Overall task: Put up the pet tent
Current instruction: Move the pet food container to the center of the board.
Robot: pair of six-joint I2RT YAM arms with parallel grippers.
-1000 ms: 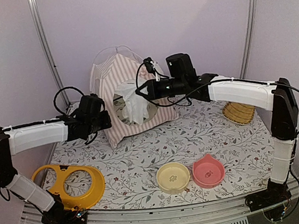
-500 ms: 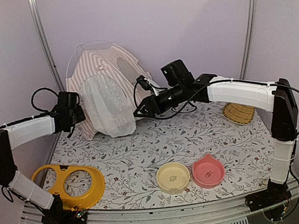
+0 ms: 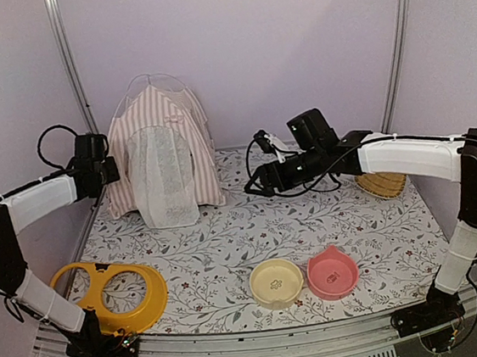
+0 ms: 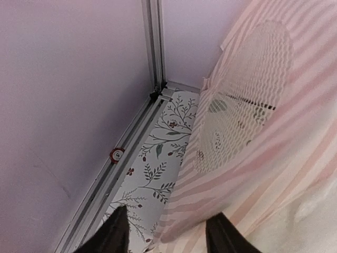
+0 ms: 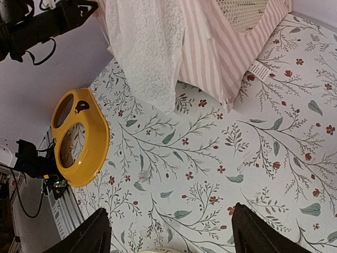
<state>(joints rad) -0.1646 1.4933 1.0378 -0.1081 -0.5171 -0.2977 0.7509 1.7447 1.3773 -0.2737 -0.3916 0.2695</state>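
Looking from above, I see the pet tent upright at the table's back-left corner. The wrist cameras show jaws: left gripper parted beside its striped wall, right gripper spread wide, empty.

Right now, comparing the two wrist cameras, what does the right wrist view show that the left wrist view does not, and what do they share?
Only the right wrist view shows the yellow two-hole bowl stand and the left arm. Only the left wrist view shows the corner metal post and a small red fitting on the floor rail. Both show the pink-striped tent and the floral table cover.
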